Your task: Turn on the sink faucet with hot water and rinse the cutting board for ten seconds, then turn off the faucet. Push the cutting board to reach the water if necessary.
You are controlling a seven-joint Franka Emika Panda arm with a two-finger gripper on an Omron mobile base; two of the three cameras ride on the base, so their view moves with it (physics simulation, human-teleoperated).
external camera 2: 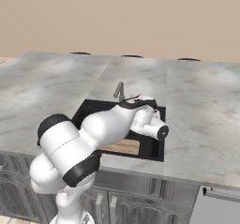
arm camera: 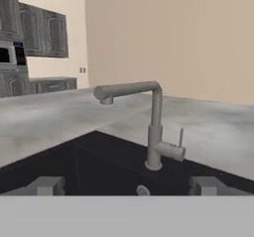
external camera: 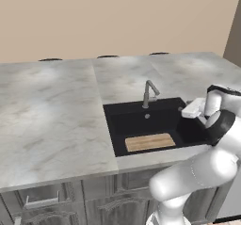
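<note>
The black sink is sunk into the grey marble counter. The cutting board lies flat on the basin floor against its near wall; my arm covers most of it in the right base view, leaving a tan strip. The grey faucet stands at the basin's back rim, and no water runs from it. My gripper hovers over the right side of the basin, pointing at the faucet. In the hand view the faucet stands straight ahead with its side lever upright, and the gripper is open with nothing between its fingertips.
Wide marble counter stretches left of and behind the sink. Cabinet drawers run below the front edge. Dark wall cabinets and a microwave stand across the room. A beige wall rises behind the counter.
</note>
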